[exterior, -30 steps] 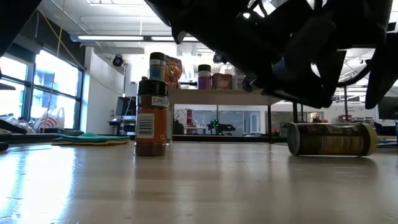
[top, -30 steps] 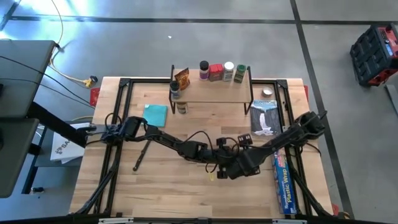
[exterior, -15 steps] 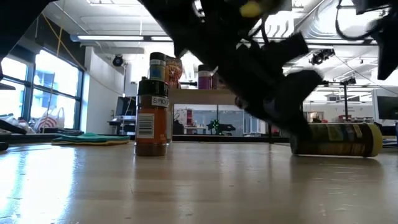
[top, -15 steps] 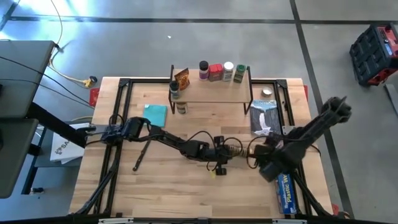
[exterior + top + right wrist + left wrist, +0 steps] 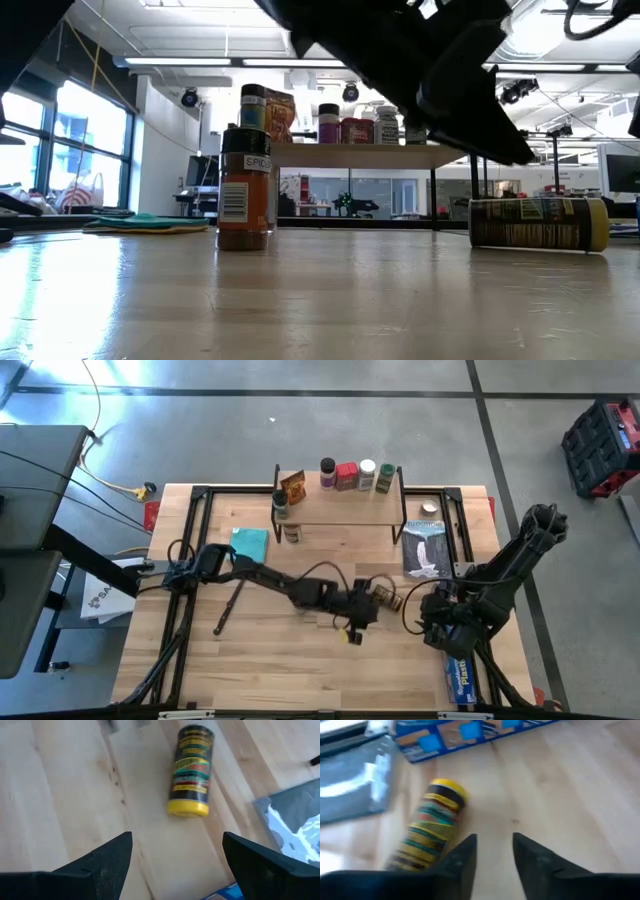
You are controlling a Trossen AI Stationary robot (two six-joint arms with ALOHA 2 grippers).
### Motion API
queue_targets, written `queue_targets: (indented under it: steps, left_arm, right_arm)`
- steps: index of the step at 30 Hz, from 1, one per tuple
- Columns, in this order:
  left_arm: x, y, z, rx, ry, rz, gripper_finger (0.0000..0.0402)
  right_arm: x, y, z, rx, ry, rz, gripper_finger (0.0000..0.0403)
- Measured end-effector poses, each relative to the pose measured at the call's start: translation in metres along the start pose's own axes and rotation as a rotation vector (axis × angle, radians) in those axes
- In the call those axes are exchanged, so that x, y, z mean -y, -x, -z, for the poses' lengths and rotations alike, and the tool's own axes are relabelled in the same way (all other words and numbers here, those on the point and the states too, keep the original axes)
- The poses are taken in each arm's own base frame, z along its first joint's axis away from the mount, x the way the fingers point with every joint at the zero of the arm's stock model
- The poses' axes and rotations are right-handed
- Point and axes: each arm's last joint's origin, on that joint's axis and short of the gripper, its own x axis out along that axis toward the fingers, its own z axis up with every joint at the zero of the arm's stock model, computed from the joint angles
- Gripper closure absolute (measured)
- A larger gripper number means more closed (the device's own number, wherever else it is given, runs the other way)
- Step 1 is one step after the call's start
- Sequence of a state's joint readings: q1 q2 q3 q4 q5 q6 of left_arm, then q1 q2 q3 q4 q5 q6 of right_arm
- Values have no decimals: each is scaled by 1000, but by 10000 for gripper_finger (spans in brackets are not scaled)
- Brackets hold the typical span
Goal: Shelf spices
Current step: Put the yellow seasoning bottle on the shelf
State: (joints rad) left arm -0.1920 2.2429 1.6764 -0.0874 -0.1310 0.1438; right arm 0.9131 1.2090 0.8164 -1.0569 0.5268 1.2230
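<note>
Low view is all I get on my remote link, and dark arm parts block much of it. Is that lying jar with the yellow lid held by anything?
Observer: No. The yellow-lidded jar lies free on the table; the left gripper is beside it, fingers open.
Operator: And the right arm?
Observer: The right gripper is over bare wood near the jar, fingers wide open, empty.
Operator: What's on the shelf?
Observer: The shelf carries an orange-brown packet and four jars along its back edge.

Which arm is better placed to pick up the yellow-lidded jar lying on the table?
Probably left. The left tool is open right beside the lying jar. The right tool, also open, sits farther off by the plastic wrap box.
</note>
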Motion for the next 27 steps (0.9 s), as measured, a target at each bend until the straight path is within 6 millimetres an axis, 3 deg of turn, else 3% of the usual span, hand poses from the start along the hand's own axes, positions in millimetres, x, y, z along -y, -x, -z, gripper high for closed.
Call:
queue_targets:
  steps: [6, 11, 14, 18, 27]
  left_arm:
    - [-47, 1, -8, 4, -62, 7, 175]
    - [-79, -5, 6, -26, -80, 53, 102]
    - [-88, -12, 14, -15, -75, 113, 80]
    - [-88, -25, 26, -30, -98, 125, 76]
    - [-70, -51, 43, -28, -101, 209, 76]
  right_arm:
    - [-4, 5, 7, 51, -37, -19, 98]
    - [-6, 9, 12, 100, -72, -39, 98]
    - [-8, 11, 15, 124, -86, -47, 98]
    - [-10, 13, 16, 156, -93, -57, 98]
    - [-13, 13, 15, 186, -109, -76, 98]
